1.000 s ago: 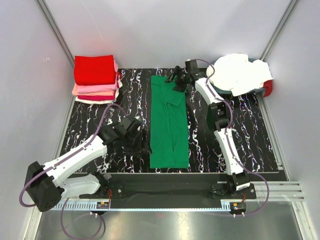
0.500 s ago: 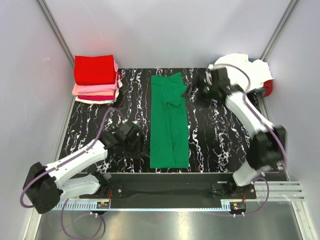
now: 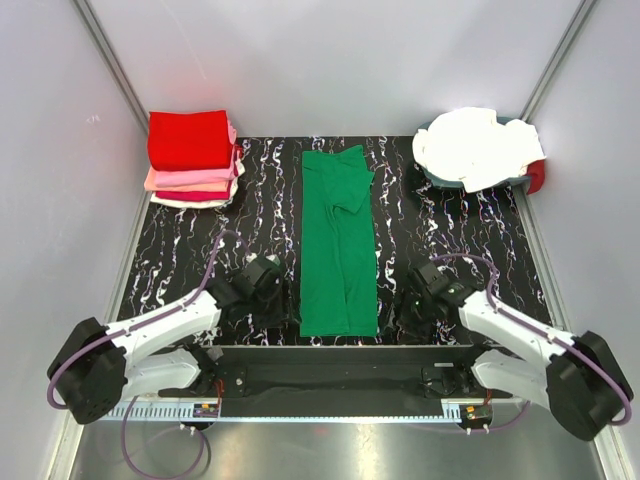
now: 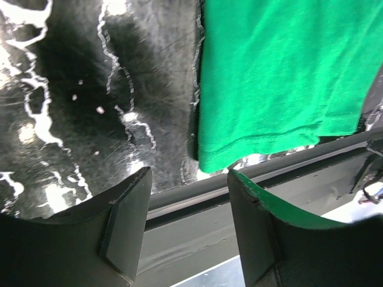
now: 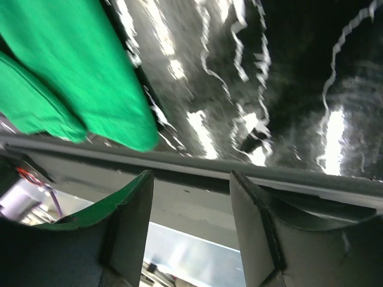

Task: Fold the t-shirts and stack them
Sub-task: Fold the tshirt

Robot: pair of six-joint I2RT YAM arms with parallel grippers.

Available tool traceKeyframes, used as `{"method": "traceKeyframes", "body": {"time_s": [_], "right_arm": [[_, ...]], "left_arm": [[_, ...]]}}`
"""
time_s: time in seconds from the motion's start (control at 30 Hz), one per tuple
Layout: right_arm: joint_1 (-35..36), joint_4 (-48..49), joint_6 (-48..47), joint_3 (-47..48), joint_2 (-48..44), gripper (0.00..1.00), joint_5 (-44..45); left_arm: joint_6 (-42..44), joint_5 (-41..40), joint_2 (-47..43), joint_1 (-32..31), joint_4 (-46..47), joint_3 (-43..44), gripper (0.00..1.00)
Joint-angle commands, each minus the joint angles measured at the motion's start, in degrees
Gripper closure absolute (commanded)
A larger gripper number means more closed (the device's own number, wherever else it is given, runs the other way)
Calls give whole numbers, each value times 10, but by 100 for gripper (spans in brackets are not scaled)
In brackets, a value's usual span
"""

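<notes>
**Poised at the hem for the cross-fold**

Finds the green shirt (image 3: 338,245) lying flat as a narrow strip down the middle of the mat (image 3: 440,240), sleeve toward the far end, hem at the near edge. Shows the left end effector (image 4: 188,173) just beside the hem's left corner, fingers apart and gripping nothing. Shows the right end effector (image 5: 191,174) near the right corner, likewise apart and empty. Looks like the lengthwise fold is done and the cross-fold not yet begun. Calls next for pinching both hem corners, lifting evenly and carrying the hem to the far end, then onto the stack (image 3: 192,158) at far left. Leaves white shirts (image 3: 478,148) heaped at far right.
</notes>
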Motion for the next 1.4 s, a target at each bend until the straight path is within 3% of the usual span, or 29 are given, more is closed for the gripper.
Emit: {"method": "traceKeyframes", "body": {"time_s": [0.0,0.43,0.67,0.7,0.77,0.83,1.13,1.37], "right_arm": [[2,39,21,48,44,39,28],[29,30,-23,148,213,45,27],[99,-27,-30,223,302,67,69],[110,-43,-31,232,311,77,74],[132,-57,-35,256,338,85,90],[134,-74,-35,266,350,99,95],[135,-85,16,222,229,100,132],[134,-46,33,181,221,100,109]], "left_arm": [[-17,8,5,-4,46,-3,42],[-40,-1,8,-10,58,-8,43],[-71,-3,15,-25,76,-22,43],[-74,-5,13,-26,78,-24,43],[-76,-6,12,-27,79,-29,43],[-78,-5,11,-28,81,-31,43],[-72,-14,1,-36,69,-25,44],[-104,-18,9,-60,100,-53,46]]}}
